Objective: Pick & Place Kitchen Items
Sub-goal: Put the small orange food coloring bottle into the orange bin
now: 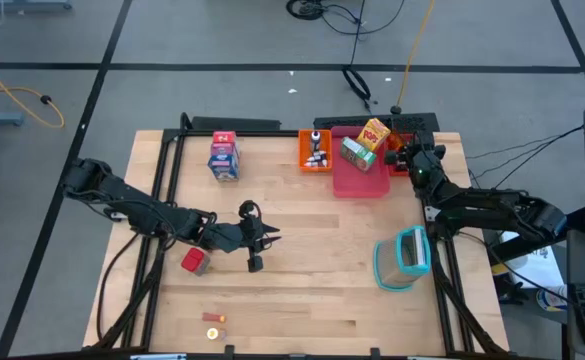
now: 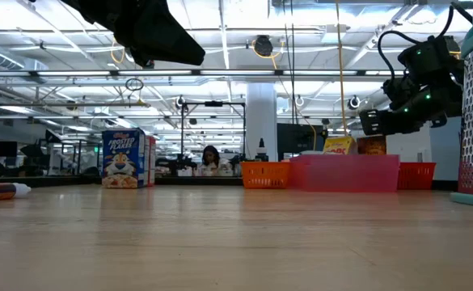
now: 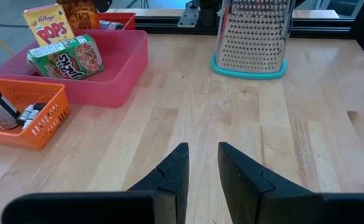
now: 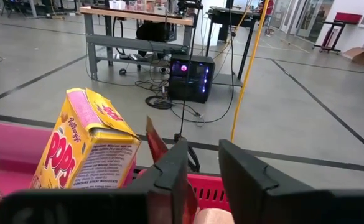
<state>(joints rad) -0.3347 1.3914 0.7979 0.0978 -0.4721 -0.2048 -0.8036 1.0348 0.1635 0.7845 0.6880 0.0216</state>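
Note:
My right gripper [image 4: 201, 148] [image 1: 404, 152] hovers open and level over the red tray [image 4: 213, 185] at the table's far right. A thin red-brown packet [image 4: 153, 140] stands in that tray beside one finger. The yellow Pops carton [image 4: 85, 146] and a green carton [image 3: 66, 57] lie in the pink tray [image 1: 364, 178]. Small dark-capped bottles [image 1: 318, 152] sit in the orange tray [image 1: 304, 160]. A blue-white carton [image 1: 224, 158] stands at the far left. My left gripper [image 3: 201, 149] [image 1: 270, 238] waits open above the table's middle, with the red cube [image 1: 194, 261] near it. My right gripper has nothing between its fingers. The red-brown packet's upper corner [image 4: 149, 127] rises right beside the outer side of one finger [image 4: 172, 163]; I cannot tell whether they touch.
The teal-rimmed metal grater [image 1: 404, 257] stands near the right edge, in front of the right arm. Two small orange-brown bits [image 1: 213, 324] lie by the near edge. A small bottle [image 2: 2, 191] lies on its side in the low view. Bare wood spans the middle.

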